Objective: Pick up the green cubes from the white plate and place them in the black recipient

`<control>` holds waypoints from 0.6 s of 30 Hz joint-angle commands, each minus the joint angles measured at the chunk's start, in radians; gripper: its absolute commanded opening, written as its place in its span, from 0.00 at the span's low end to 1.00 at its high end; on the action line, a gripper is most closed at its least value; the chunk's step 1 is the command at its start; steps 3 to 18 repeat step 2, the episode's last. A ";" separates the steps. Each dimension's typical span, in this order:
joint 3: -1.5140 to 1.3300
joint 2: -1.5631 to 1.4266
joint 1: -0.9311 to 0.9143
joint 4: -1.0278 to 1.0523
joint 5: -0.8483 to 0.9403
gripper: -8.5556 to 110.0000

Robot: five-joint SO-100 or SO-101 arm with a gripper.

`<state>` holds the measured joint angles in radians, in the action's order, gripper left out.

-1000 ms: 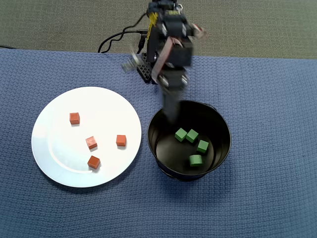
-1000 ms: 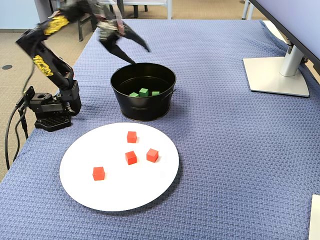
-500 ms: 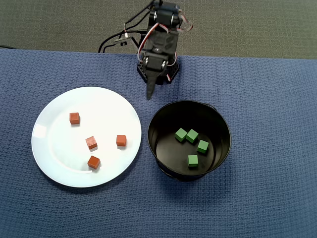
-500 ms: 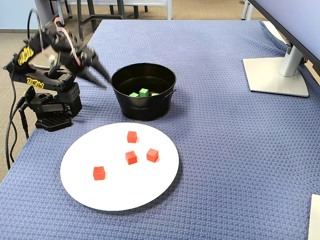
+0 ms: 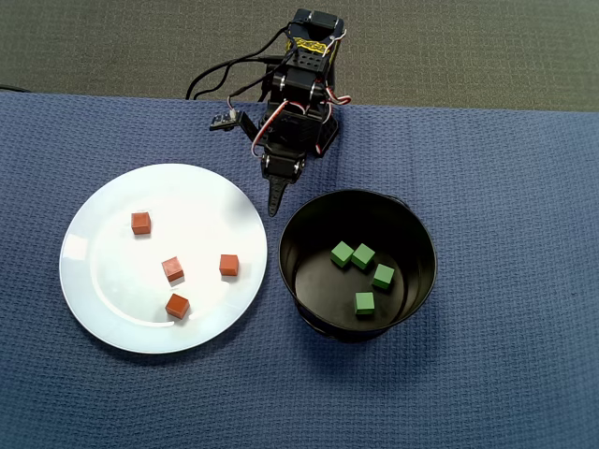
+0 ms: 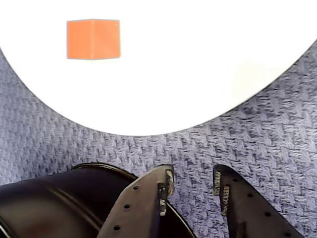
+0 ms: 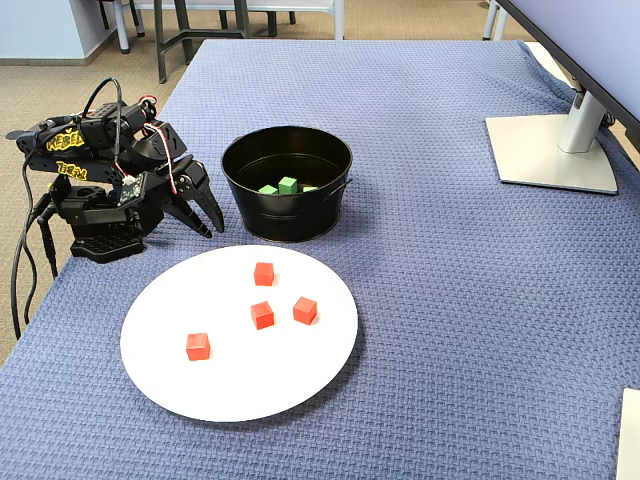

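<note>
Fingers (image 6: 192, 184) slightly parted and empty, I am hovering low near the table's (image 5: 524, 168) arm-side edge.
All four green cubes (image 5: 363, 271) are lying inside the black recipient (image 5: 419, 292); orange cubes (image 5: 182, 264) are sitting on the white plate (image 5: 103, 309).

Yellow lettering on arm (image 7: 70, 150), illegible.
</note>
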<state>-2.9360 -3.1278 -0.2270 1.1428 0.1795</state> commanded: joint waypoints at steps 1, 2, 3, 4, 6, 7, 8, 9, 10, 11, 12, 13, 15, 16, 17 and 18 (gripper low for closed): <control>0.006 -0.002 -0.008 -0.023 0.003 0.07; 0.006 0.000 -0.008 -0.023 0.002 0.07; 0.006 0.000 -0.008 -0.023 0.002 0.07; 0.006 0.000 -0.008 -0.023 0.002 0.07; 0.006 0.000 -0.008 -0.023 0.002 0.07; 0.006 0.000 -0.008 -0.023 0.002 0.07; 0.006 0.000 -0.008 -0.023 0.002 0.07; 0.006 0.000 -0.008 -0.023 0.002 0.07; 0.006 0.000 -0.008 -0.023 0.002 0.07; 0.006 0.000 -0.008 -0.023 0.002 0.07; 0.006 0.000 -0.008 -0.023 0.002 0.07; 0.006 0.000 -0.008 -0.023 0.002 0.07; 0.006 0.000 -0.008 -0.023 0.002 0.07; 0.006 0.000 -0.008 -0.023 0.002 0.07; 0.006 0.000 -0.008 -0.023 0.002 0.07; 0.006 0.000 -0.008 -0.023 0.002 0.07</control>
